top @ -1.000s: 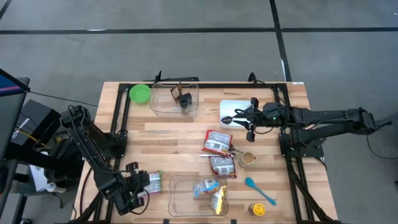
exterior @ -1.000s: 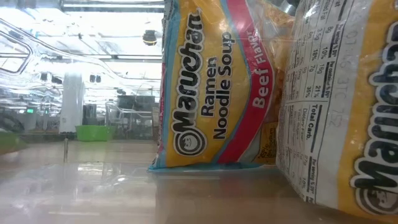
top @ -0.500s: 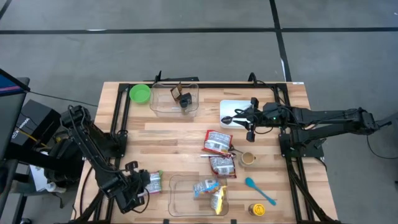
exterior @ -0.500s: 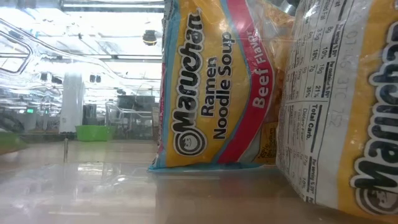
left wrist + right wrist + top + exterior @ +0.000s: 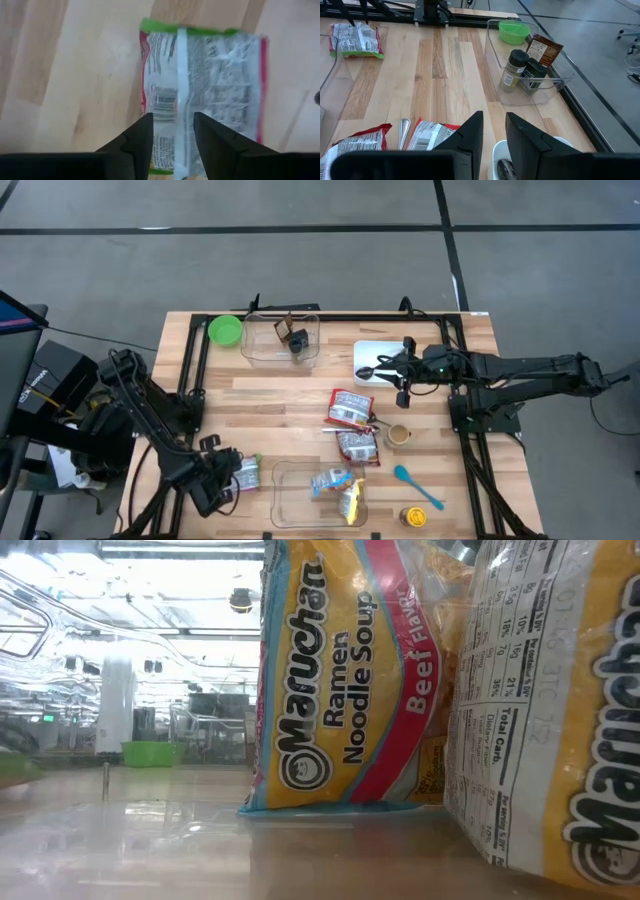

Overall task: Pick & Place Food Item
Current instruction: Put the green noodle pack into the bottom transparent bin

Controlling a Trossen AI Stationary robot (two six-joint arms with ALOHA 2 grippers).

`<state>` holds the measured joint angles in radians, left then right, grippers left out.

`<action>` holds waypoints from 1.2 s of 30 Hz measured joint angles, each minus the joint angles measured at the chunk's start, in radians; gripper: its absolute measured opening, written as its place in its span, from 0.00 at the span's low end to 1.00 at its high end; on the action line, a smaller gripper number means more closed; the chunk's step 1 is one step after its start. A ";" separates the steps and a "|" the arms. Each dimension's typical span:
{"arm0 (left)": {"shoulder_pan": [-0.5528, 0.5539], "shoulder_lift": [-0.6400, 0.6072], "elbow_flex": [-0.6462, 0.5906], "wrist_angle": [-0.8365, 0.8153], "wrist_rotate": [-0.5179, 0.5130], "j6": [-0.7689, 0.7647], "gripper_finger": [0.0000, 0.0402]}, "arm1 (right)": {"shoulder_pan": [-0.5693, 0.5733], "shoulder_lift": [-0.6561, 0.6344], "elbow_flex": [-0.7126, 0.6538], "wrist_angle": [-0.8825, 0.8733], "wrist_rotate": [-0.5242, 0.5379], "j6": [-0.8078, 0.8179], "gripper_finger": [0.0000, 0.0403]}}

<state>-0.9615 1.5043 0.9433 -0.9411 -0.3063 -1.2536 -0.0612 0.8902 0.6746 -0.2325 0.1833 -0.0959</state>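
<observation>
A ramen packet with a green and red edge point(image 5: 247, 473) lies flat on the wooden table near its front left; it also shows in the left wrist view point(image 5: 205, 95). My left gripper point(image 5: 226, 477) is open, and its fingertips point(image 5: 173, 116) stand over the packet's end nearest the arm. My right gripper point(image 5: 402, 385) is open and empty at the right, beside a white plate point(image 5: 385, 350). Two more packets point(image 5: 350, 408) point(image 5: 358, 446) lie mid-table. A clear container point(image 5: 290, 498) at the front holds ramen packets point(image 5: 340, 680). My left gripper's open fingers point(image 5: 145, 131) stand on either side of the packet's centre seam point(image 5: 181, 100), coming along the packet from its end. I cannot tell whether they touch it. The packet lies flat on the table.
A second clear container point(image 5: 282, 338) with spice jars point(image 5: 512, 70) and a green bowl point(image 5: 225, 330) stand at the far edge. A small cup point(image 5: 399, 434), a blue spoon point(image 5: 417, 486) and a yellow jar point(image 5: 413, 517) lie at the front right. Black frame rails run along both table sides.
My left gripper has moved a little toward the table's far edge, closing in on the green-edged packet. The packet has stayed where it was.
</observation>
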 joint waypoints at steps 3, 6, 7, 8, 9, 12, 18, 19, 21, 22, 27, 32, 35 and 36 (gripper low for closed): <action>0.003 0.000 -0.053 0.072 0.045 0.000 0.33 | 0.000 0.000 0.000 0.000 0.000 0.000 0.19; 0.006 0.000 -0.091 0.115 0.063 0.000 0.33 | 0.000 0.000 0.000 0.000 0.000 0.000 0.19; 0.006 -0.002 -0.098 0.124 0.063 0.000 0.33 | 0.000 0.000 0.000 0.000 0.000 0.000 0.19; 0.006 -0.003 -0.103 0.129 0.063 0.000 0.33 | 0.000 0.000 0.000 0.000 0.000 0.000 0.19; 0.006 -0.003 -0.105 0.131 0.063 0.000 0.33 | 0.000 0.000 0.000 0.000 0.000 0.000 0.19; 0.004 -0.013 -0.108 0.137 0.064 0.023 0.33 | 0.000 0.000 0.000 0.000 0.000 0.000 0.19; 0.000 -0.053 -0.110 0.184 0.070 0.068 0.28 | 0.000 0.000 0.000 -0.002 0.000 0.000 0.19; 0.000 -0.055 -0.110 0.191 0.070 0.068 0.26 | 0.000 0.000 0.000 -0.002 0.000 -0.001 0.19; 0.000 -0.057 -0.110 0.199 0.068 0.068 0.22 | 0.000 0.000 0.000 -0.003 0.000 -0.005 0.19; 0.000 -0.057 -0.110 0.201 0.068 0.068 0.20 | 0.000 0.000 0.000 -0.003 0.000 -0.006 0.19; 0.000 -0.057 -0.110 0.202 0.061 0.068 0.08 | 0.000 0.000 0.000 -0.008 0.000 -0.008 0.19; 0.000 -0.057 -0.110 0.202 0.061 0.068 0.01 | 0.000 0.000 0.000 -0.008 0.000 -0.008 0.19; 0.000 -0.057 -0.110 0.201 0.061 0.073 0.04 | 0.000 0.000 0.000 -0.008 0.000 -0.008 0.19; 0.000 -0.057 -0.110 0.199 0.062 0.075 0.05 | 0.000 0.000 0.000 -0.008 0.000 -0.008 0.19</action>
<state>-0.9615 1.4471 0.8333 -0.7417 -0.2445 -1.1786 -0.0612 0.8902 0.6743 -0.2401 0.1833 -0.1043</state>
